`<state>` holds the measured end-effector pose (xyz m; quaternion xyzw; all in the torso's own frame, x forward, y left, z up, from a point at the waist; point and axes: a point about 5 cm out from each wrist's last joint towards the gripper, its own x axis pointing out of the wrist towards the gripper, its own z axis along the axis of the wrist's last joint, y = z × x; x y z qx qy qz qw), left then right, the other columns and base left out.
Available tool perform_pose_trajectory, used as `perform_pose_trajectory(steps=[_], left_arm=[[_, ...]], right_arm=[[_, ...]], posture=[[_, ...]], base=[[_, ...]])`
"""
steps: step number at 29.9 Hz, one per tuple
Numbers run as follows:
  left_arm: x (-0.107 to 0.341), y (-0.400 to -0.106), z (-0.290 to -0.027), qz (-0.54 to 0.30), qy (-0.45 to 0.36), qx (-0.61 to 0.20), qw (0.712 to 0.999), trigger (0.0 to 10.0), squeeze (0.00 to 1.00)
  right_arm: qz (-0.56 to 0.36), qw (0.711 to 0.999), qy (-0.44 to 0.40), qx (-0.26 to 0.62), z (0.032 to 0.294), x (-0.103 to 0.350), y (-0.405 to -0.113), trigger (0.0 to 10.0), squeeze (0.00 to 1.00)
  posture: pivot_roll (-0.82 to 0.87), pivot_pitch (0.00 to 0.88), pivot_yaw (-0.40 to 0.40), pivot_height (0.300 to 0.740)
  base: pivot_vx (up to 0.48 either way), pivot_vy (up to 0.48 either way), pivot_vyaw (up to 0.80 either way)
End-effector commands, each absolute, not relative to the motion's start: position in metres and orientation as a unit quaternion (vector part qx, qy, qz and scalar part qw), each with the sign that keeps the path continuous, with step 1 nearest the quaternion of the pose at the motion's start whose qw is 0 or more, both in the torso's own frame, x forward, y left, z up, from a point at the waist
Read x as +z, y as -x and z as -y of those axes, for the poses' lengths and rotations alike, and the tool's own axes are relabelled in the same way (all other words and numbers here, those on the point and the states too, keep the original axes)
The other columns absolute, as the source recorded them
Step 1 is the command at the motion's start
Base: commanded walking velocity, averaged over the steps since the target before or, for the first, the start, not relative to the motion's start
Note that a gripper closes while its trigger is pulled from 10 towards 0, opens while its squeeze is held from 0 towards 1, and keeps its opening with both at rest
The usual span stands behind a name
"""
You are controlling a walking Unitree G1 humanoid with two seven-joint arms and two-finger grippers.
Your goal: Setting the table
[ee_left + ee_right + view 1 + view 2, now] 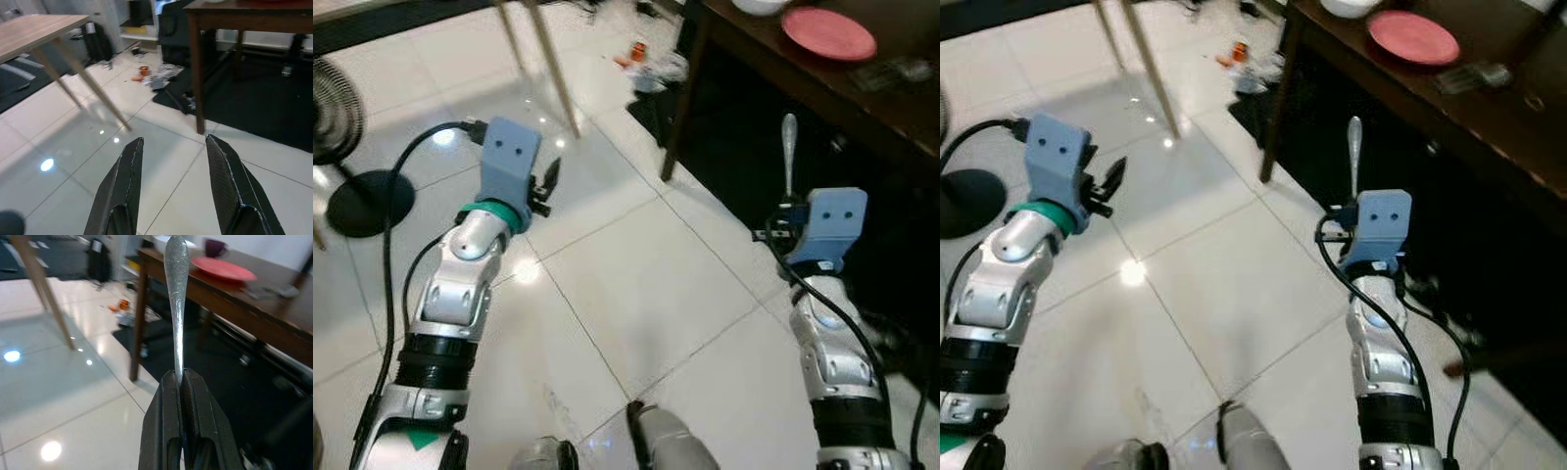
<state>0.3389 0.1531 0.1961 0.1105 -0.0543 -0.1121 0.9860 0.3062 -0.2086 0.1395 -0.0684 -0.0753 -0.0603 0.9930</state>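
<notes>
My right gripper (179, 377) is shut on a silver utensil (176, 298) and holds it upright by one end. It hovers over the white floor beside the dark wooden table (822, 83); the utensil (789, 152) rises toward the table's edge. On that table lie a red plate (828, 32), a white bowl (759, 6), a purple mug (213, 246) and some cutlery (1474, 76). My left gripper (173, 147) is open and holds nothing, raised over the floor to the left (548, 181).
A light wooden table's legs (553, 69) stand ahead on the left. A black fan base (367, 201) sits at far left. Small clutter (646, 64) lies on the floor by the dark table's leg (683, 108). A dark rug (274, 112) spreads under that table.
</notes>
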Motion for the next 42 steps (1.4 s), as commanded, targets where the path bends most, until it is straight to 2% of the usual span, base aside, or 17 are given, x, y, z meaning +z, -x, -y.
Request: perform_pose_trajectory(steps=[1, 42], left_arm=[[0.1931, -0.3389, -0.1492, 0.053, -0.113, -0.118, 0.985, 10.0, 0.0], [0.1928, -0.3396, -0.1465, 0.052, -0.113, -0.125, 0.984, 10.0, 0.0]], right_arm=[[0.067, 0.993, 0.069, -0.067, 0.2129, 0.1359, -0.3044, 10.0, 0.0], [0.06, 0.993, 0.075, -0.072, 0.2141, 0.1349, -0.3041, 10.0, 0.0]], posture=[[0.01, 0.056, 0.052, 0.74], [0.01, 0.069, 0.055, 0.74]], base=[[0.0, 0.0, -0.8], [0.0, 0.0, -0.8]])
